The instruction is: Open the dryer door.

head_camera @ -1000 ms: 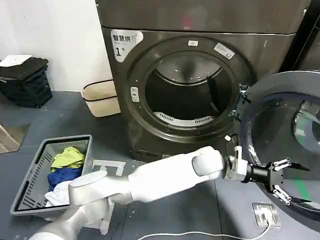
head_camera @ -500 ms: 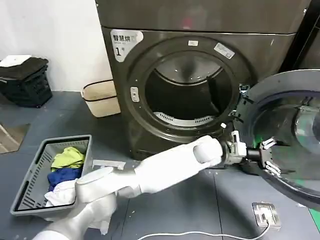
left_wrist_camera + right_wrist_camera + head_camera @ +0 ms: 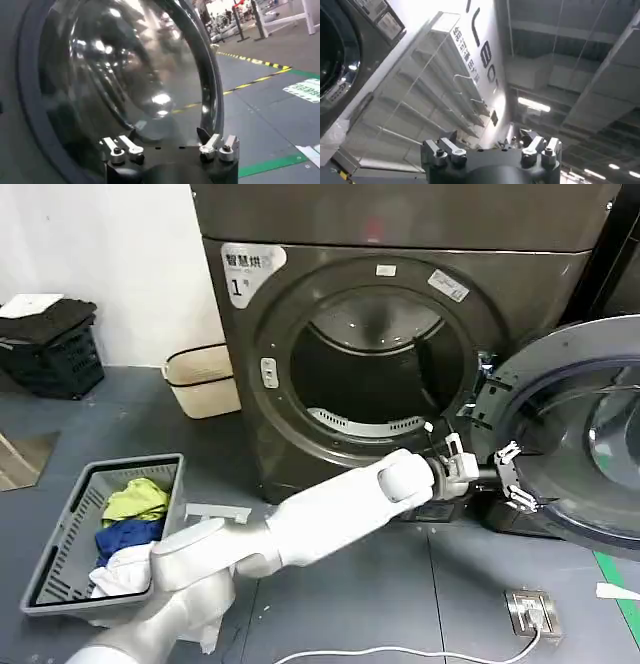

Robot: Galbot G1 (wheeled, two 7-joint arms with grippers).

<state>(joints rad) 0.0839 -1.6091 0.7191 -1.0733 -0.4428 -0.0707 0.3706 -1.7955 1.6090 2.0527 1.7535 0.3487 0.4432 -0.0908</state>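
Note:
The dryer door (image 3: 585, 399) stands swung wide to the right of the grey-brown machine with the "1" sticker (image 3: 240, 276), and the drum opening (image 3: 375, 369) is exposed. My left arm reaches across the front, and my left gripper (image 3: 508, 474) is open beside the door's inner face, near its hinge side, with nothing between its fingers. In the left wrist view the door's domed dark glass (image 3: 125, 75) looms just past the open left gripper (image 3: 167, 136). My right gripper (image 3: 489, 137) is open and points up at a ceiling and a wall rack.
A grey laundry basket (image 3: 55, 589) with clothes sits on the floor at the left. A beige bin (image 3: 205, 379) and a black crate (image 3: 55, 349) stand by the wall. A floor socket with a cable (image 3: 530, 614) lies below the door. A darker machine (image 3: 622, 274) stands at the right.
My left gripper has moved up and to the left, from the door's lower edge toward its hinge side. The door has swung a little further round.

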